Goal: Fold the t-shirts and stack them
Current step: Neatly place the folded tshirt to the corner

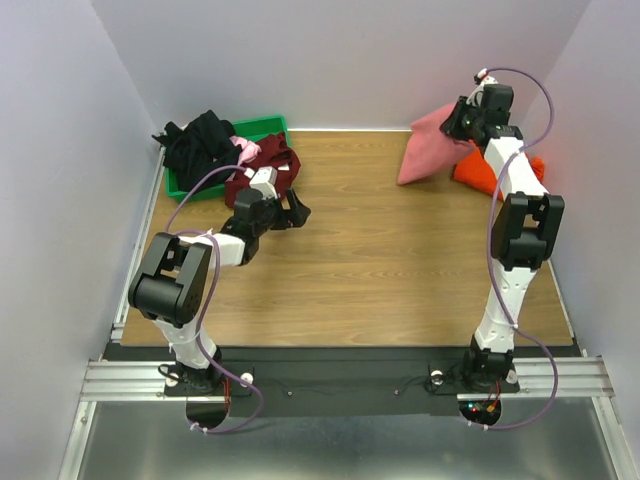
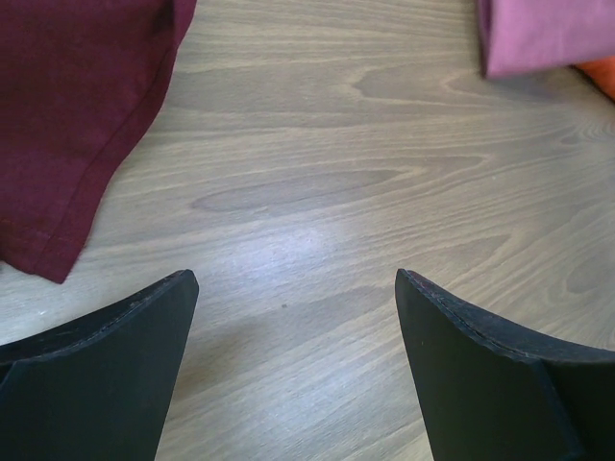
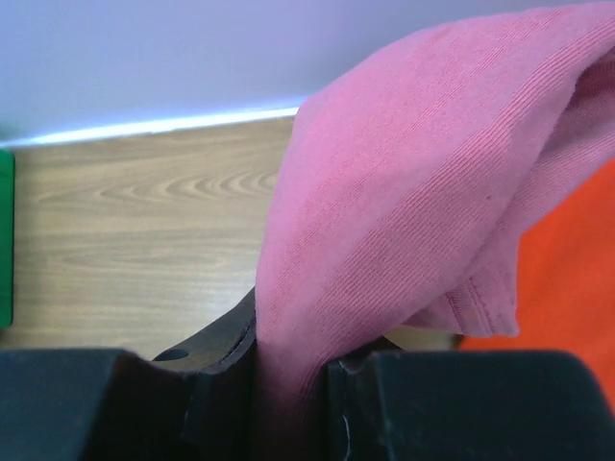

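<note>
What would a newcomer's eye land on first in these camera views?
First, the salmon-pink t-shirt hanging at the far right of the table, pinched in the shut jaws of the right arm, with a bright orange t-shirt lying beside it. Next, the dark heap at the far left: a black t-shirt and a maroon t-shirt spilling out of the green bin. The jaws of the left arm stand open over bare wood beside the maroon one.

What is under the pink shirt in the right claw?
An orange shirt shows past the edge of the pink shirt; whatever else lies beneath is covered.
</note>
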### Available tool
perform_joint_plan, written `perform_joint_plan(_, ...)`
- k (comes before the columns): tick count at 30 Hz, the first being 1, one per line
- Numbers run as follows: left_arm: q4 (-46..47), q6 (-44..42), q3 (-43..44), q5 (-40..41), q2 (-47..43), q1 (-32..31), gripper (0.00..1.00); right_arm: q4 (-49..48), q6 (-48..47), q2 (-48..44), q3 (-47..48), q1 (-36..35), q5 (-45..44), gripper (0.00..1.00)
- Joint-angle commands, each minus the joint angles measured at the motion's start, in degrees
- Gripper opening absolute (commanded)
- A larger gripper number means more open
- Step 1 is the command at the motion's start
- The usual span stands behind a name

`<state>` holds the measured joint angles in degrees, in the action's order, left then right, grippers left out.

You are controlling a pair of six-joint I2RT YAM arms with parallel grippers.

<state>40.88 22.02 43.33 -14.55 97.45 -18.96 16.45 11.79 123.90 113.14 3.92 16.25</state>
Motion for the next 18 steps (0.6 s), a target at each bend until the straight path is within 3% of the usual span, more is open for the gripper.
perform_joint_plan(1, 1.74, -1.28, -1.41, -0.13, -0.16, 0.85, 0.96, -1.42, 0.34, 0.82, 4.98, 2.05, -1.13, 0.0)
perform_joint_plan(18, 1.66, -1.37, -1.23, -0.4, 1.25, 1.82, 0.96, -1.15, 0.95, 0.73, 8.59, 12.33, 2.2, 0.0)
